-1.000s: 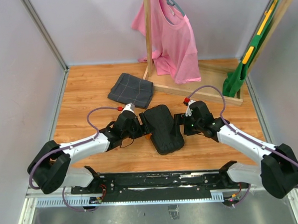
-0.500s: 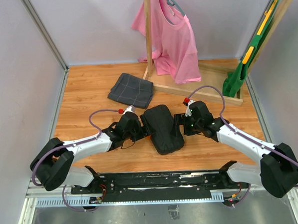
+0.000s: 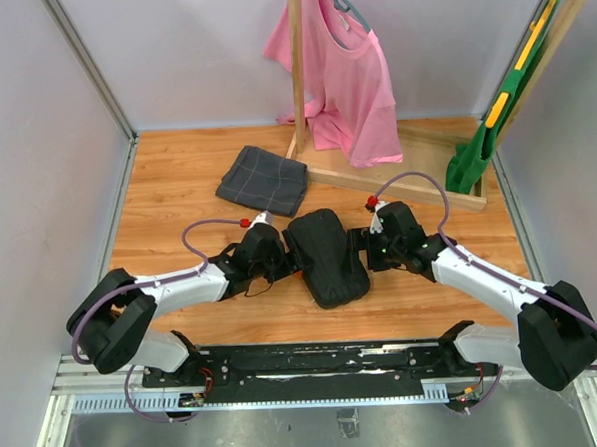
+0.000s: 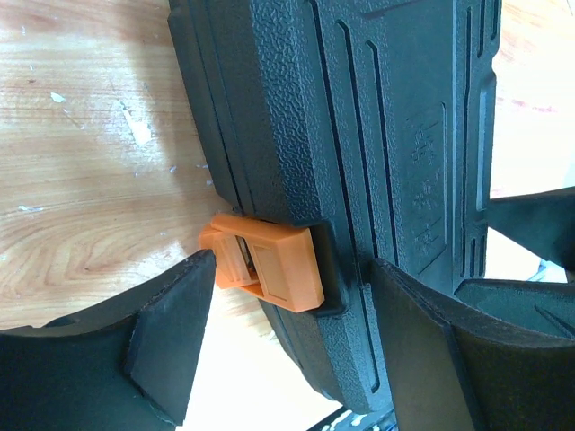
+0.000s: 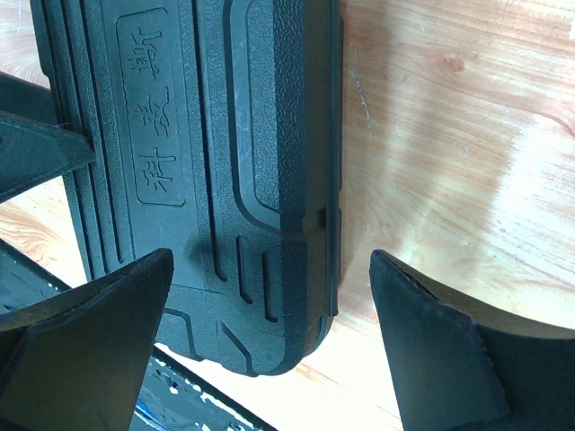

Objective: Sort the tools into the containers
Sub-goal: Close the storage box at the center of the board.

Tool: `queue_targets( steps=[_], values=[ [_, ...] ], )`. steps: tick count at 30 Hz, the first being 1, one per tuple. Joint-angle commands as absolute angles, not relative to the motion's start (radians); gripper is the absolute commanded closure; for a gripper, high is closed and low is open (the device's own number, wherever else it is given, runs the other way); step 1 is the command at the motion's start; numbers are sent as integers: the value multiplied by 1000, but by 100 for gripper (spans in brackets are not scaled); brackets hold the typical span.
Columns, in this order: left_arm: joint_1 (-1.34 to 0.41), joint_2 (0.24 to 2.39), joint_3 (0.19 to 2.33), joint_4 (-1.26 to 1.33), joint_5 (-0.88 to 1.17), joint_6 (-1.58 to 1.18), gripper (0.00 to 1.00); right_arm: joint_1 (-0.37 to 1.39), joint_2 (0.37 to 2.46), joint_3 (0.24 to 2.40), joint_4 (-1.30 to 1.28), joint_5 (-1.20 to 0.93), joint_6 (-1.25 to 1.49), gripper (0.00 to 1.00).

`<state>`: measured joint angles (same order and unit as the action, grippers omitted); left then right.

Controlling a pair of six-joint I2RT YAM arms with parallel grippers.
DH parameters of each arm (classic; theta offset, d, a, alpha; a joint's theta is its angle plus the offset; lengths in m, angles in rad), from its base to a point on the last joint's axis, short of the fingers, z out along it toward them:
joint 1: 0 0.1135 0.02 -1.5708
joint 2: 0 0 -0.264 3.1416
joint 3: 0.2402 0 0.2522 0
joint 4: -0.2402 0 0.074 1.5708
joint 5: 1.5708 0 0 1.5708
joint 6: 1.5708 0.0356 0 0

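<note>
The black tool case [image 3: 325,254] lies closed on the wooden table between my two arms. No tools show in any view. My left gripper [image 3: 287,265] is open at the case's left edge. In the left wrist view the case [image 4: 359,135] fills the frame, and my left gripper [image 4: 287,337] straddles its edge right by the orange clasp [image 4: 267,266]. My right gripper [image 3: 359,248] is open at the case's right edge. In the right wrist view my right gripper [image 5: 269,310] straddles the case's [image 5: 198,162] near corner, one finger over the lid, one over bare wood.
A dark grey checked cloth [image 3: 263,178] lies behind the case to the left. A wooden clothes rack base [image 3: 396,178] with a hanging pink shirt [image 3: 349,81] stands at the back. A green and yellow item [image 3: 484,134] hangs at the back right. Walls close in the table.
My left arm has shifted a little to the right, bringing its gripper closer against the case's left edge. The right arm and the case have barely moved.
</note>
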<state>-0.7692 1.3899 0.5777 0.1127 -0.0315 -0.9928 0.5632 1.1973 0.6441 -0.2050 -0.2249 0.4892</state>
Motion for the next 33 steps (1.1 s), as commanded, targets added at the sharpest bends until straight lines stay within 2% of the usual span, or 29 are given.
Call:
queue_targets(
  steps=[1, 18, 33],
  values=[
    [-778, 1415, 586, 157, -15, -1002, 26, 581, 1202, 653, -189, -239, 483, 9],
    [-778, 1460, 498, 253, 10, -1037, 28, 583, 1288, 617, -101, -362, 513, 12],
    [-778, 1488, 422, 432, 41, -1075, 30, 598, 1305, 602, -73, -382, 532, 14]
  ],
)
